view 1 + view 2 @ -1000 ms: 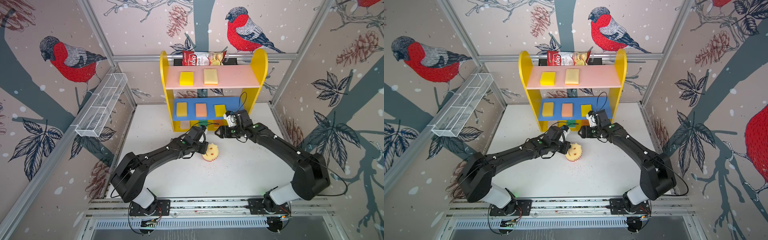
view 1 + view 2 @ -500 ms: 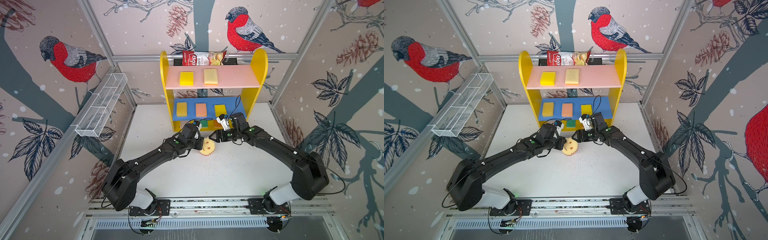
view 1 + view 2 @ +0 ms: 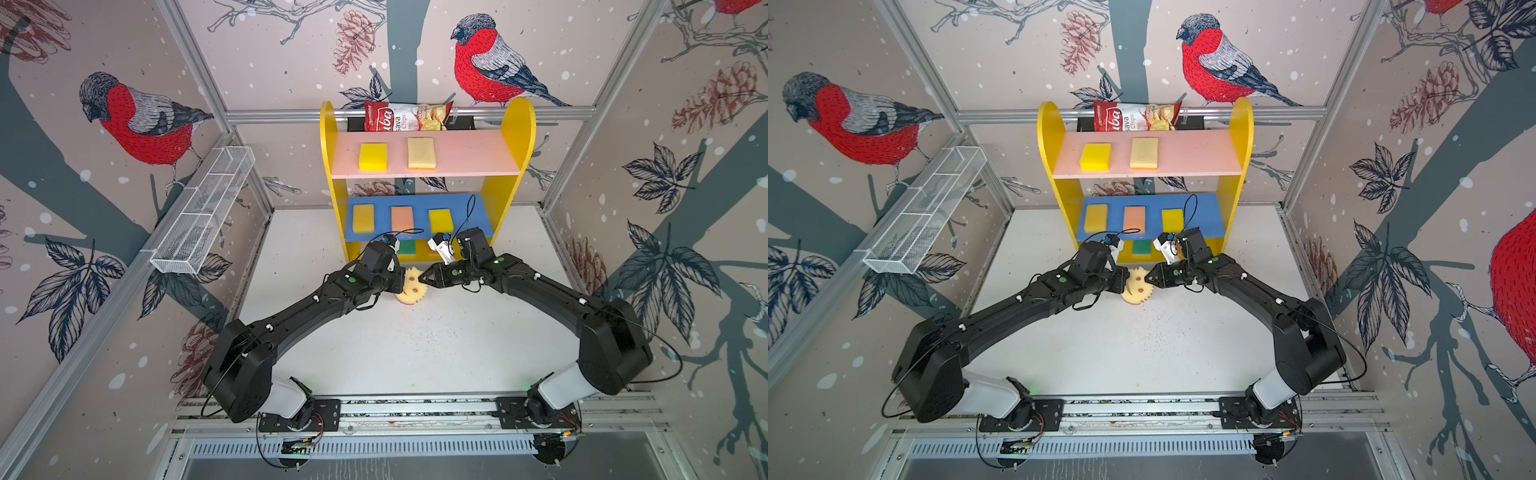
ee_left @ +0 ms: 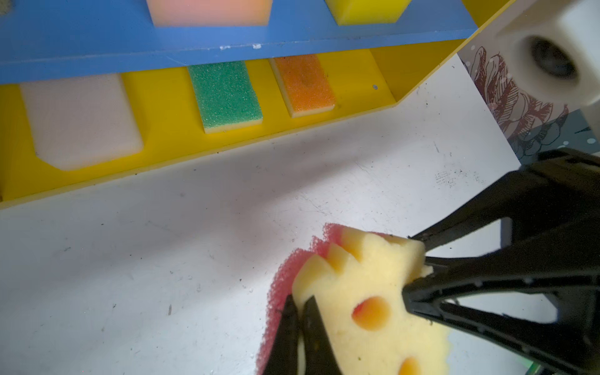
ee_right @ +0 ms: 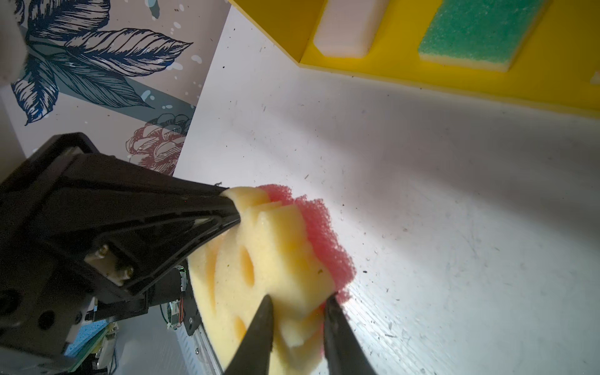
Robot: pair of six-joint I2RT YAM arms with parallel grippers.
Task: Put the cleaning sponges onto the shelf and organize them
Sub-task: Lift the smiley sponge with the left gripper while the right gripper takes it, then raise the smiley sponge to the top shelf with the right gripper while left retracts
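Eight sponges (image 3: 372, 156) sat on the shelf (image 3: 516, 124); left pincer (image 4: 300, 308) and right pincer (image 5: 298, 300) both pinched the last, round sponge (image 3: 412, 287) mid-frame.

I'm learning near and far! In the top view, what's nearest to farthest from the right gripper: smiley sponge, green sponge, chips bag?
1. the smiley sponge: in the right gripper.
2. the green sponge: bottom of the shelf.
3. the chips bag: up top, at the back.

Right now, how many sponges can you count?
9. Pink board: yellow, cream. Blue board: amber, peach, lemon. Base: white, green, orange, half-hidden from above. Round sponge: pinched in both arms' jaws.
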